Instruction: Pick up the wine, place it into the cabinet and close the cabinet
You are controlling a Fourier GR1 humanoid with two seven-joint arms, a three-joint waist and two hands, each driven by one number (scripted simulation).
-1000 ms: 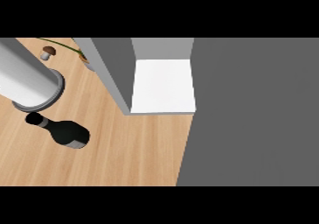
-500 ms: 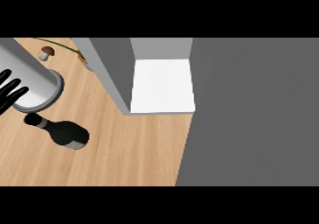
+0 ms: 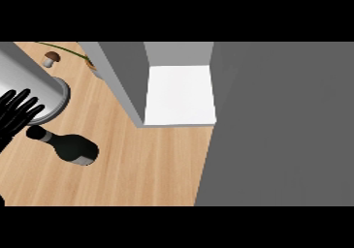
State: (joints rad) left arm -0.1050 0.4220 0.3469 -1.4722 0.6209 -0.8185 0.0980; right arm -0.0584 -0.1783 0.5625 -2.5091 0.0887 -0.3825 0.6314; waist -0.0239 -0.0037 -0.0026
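On the counter (image 3: 151, 164), left of the cabinet (image 3: 125, 82), the wine (image 3: 73, 147) stands upright, seen from above. Its neck points up and left toward the left hand (image 3: 13, 116), and a pale label shows on its side.

**Hand.** The left hand shows at the view's left edge, in front of a pale grey cylinder (image 3: 25, 80). Its fingers are straight and spread wide, and it holds nothing. It is just beside the bottle's neck; whether it touches the neck cannot be told. The right hand is out of view.

**Cabinet.** The cabinet stands open, with a white shelf (image 3: 179, 94) exposed between its grey side wall and a broad grey panel (image 3: 280, 121) at the right. Nothing is seen on the shelf.

**Progress.** By this view the task is at its start. The wine is not yet grasped and sits apart from the shelf. Grasping, lifting, placing it inside and closing the cabinet all appear still to be done.

**Other items.** A small mushroom (image 3: 50, 59) lies near the counter's far edge, well apart from the bottle.

**Markings.** The bottle is dark, with a pale label but no brand or writing that can be read. The cabinet carries no writing either.
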